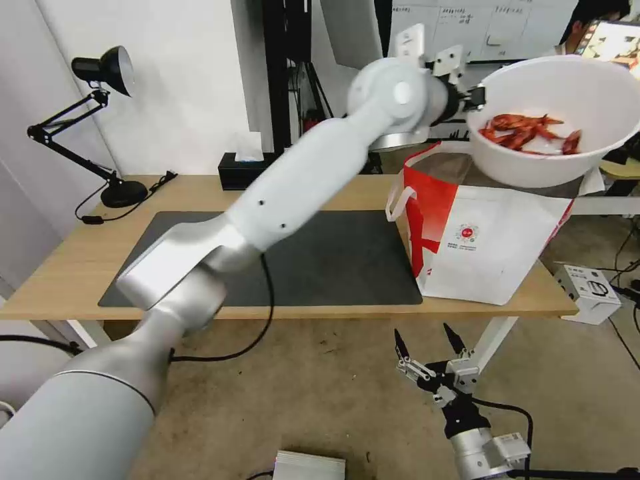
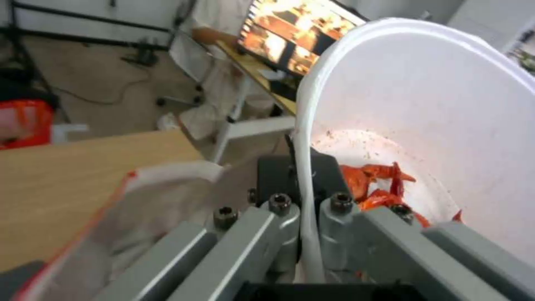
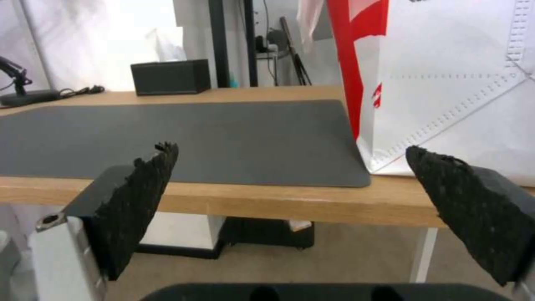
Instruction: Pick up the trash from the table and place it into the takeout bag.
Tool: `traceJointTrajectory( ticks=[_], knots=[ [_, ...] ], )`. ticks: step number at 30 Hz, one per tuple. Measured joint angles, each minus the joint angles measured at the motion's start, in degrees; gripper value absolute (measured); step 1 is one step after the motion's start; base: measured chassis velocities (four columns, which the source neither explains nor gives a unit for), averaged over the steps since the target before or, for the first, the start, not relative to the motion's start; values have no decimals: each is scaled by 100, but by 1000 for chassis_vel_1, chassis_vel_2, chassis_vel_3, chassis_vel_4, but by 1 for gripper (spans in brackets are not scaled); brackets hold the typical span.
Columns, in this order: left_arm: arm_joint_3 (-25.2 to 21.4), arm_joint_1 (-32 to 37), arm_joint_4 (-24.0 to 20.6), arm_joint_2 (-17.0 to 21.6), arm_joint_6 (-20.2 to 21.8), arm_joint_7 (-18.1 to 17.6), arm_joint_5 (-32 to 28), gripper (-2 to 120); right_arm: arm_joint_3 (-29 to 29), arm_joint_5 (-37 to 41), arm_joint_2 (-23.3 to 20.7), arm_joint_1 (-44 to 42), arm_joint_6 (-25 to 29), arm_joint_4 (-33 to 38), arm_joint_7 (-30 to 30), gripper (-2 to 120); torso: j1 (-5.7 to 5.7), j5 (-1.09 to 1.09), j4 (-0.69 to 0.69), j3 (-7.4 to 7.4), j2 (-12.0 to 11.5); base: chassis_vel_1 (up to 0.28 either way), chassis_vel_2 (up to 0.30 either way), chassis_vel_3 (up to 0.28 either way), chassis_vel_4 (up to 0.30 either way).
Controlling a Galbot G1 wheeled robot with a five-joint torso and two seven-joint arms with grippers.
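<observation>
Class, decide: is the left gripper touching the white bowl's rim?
Touching. In the left wrist view the left gripper has its fingers clamped on the rim of the white bowl.

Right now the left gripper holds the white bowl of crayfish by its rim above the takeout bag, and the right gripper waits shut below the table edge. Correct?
Not quite. The right gripper is open, its pads wide apart in the right wrist view. Otherwise correct: the left gripper pinches the white bowl by its rim above the takeout bag.
</observation>
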Motion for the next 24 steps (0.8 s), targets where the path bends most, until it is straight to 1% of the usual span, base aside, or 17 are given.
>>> traceJointTrajectory(
  ticks=[3, 4, 7, 11, 13, 14, 15, 18, 19, 21, 24],
  knots=[
    [225, -108, 102, 3, -319, -238, -9, 0, 0, 0, 0, 1, 0, 0, -1, 100, 0, -1, 1, 0, 1, 0, 0, 0, 0],
    [225, -108, 102, 3, -319, -238, -9, 0, 0, 0, 0, 1, 0, 0, -1, 100, 0, -1, 1, 0, 1, 0, 0, 0, 0],
    [439, -144, 130, 7, -562, -380, -14, 0, 0, 0, 0, 0, 0, 0, 0, 100, 0, 0, 0, 0, 0, 0, 0, 0, 0],
    [610, -162, 131, 8, -719, -484, -32, 0, 0, 0, 0, 0, 0, 0, 0, 100, 0, -1, 0, 0, 0, 0, 0, 0, 0],
    [740, -168, 122, 8, -825, -635, -57, 0, 0, 0, 0, 0, 0, 0, 0, 100, 0, 0, 0, 0, 0, 0, 0, 0, 0],
    [793, -171, 119, 8, -856, -714, -66, 0, 0, 0, 0, 0, 0, 0, 0, 100, 0, 0, -1, 0, 0, 0, 0, 0, 0],
    [793, -171, 119, 8, -856, -714, -66, 0, 0, 0, 0, 0, 0, 0, 0, 100, 0, 0, -1, 0, 0, 0, 0, 0, 0],
    [914, -175, 118, 9, -896, -972, -120, 0, 0, 0, 0, 0, 0, 0, 0, 100, 0, -1, 0, 0, 1, 0, 0, 0, 0],
    [914, -175, 118, 9, -896, -972, -120, 0, 0, 0, 0, 0, 0, 0, 0, 100, 0, -1, 0, 0, 1, 0, 0, 0, 0],
    [994, -157, 117, 11, -890, -1094, -142, 0, 0, 0, 0, 0, 0, 0, 0, 100, 0, -1, 0, 0, 1, 0, 0, 0, 0],
    [1045, -125, 123, 15, -835, -1130, -158, 0, 0, 0, 0, 0, 0, 0, 0, 100, 0, -1, 0, 0, 0, 0, 0, 0, 0]
  ],
)
